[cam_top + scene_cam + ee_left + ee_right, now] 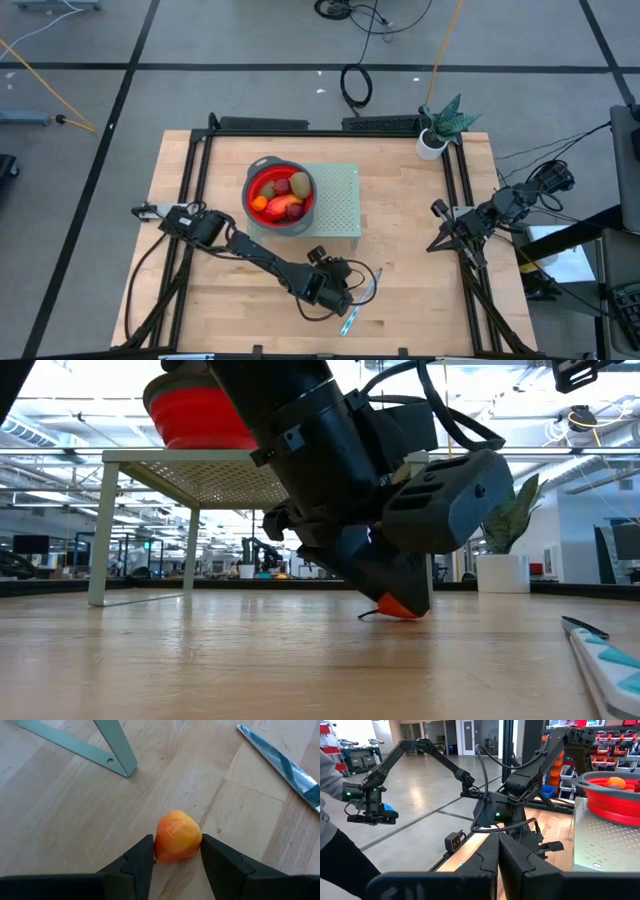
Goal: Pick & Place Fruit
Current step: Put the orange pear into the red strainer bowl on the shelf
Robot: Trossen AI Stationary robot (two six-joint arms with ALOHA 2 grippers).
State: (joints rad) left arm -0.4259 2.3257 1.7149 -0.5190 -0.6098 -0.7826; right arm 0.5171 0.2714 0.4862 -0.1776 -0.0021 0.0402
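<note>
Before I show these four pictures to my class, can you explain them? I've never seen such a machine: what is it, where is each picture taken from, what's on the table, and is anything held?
It is a robot with two dark arms at a wooden table. One picture looks straight down, one looks level across the tabletop, and two come from cameras on the wrists. A red bowl of fruit stands on a pale green rack; a knife lies near the front edge and a potted plant stands in a back corner. The left gripper is down at the table, its fingers either side of an orange fruit. The right gripper waits shut at the right side, holding nothing.
</note>
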